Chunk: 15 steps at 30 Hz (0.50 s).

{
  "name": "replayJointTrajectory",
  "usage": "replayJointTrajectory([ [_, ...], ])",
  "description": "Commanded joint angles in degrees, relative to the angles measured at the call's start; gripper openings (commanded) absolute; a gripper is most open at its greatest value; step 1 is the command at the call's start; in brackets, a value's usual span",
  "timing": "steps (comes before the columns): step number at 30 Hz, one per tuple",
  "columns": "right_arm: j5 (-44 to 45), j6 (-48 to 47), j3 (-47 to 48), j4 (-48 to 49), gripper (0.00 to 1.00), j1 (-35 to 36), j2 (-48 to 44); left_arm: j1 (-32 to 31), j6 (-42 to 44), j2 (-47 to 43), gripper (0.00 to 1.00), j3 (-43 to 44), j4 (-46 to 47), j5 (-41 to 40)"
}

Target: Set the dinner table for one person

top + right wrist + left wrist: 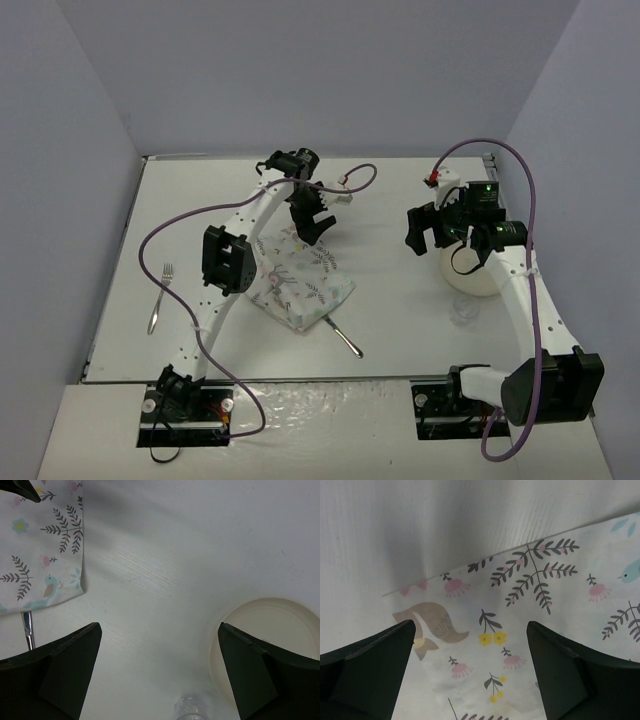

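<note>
The off-white dinner table point(390, 200) holds a folded cloth mat point(305, 282) printed with animals and plants, left of the middle. My left gripper point(315, 226) hovers over the mat's far corner. In the left wrist view it point(470, 630) is open and empty above the mat point(520, 630). My right gripper point(425, 230) is open and empty over bare table, left of a cream plate point(482, 285). In the right wrist view it point(160, 627) has the plate point(265, 620) to its right and a clear glass point(190, 707) just below.
A fork point(160, 298) lies near the table's left edge. A thin metal utensil point(342, 338) lies at the mat's near corner; its handle shows in the right wrist view point(28, 627). A clear glass point(465, 312) stands in front of the plate. Walls close in the left, far and right sides.
</note>
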Motion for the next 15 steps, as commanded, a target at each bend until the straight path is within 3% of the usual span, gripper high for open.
replayJointTrajectory([
  [1,0.66,-0.43,-0.34,3.59,1.00,0.17,-1.72,0.50,4.10,1.46,0.92,4.45,-3.92,2.66],
  [10,0.84,-0.33,-1.08,4.16,1.00,0.13,-1.67,1.46,4.67,6.37,0.89,7.19,-6.23,2.91],
  [15,0.80,-0.14,-1.23,4.48,1.00,0.06,-2.38,1.38,8.72,5.46,0.86,0.17,-15.09,4.10],
])
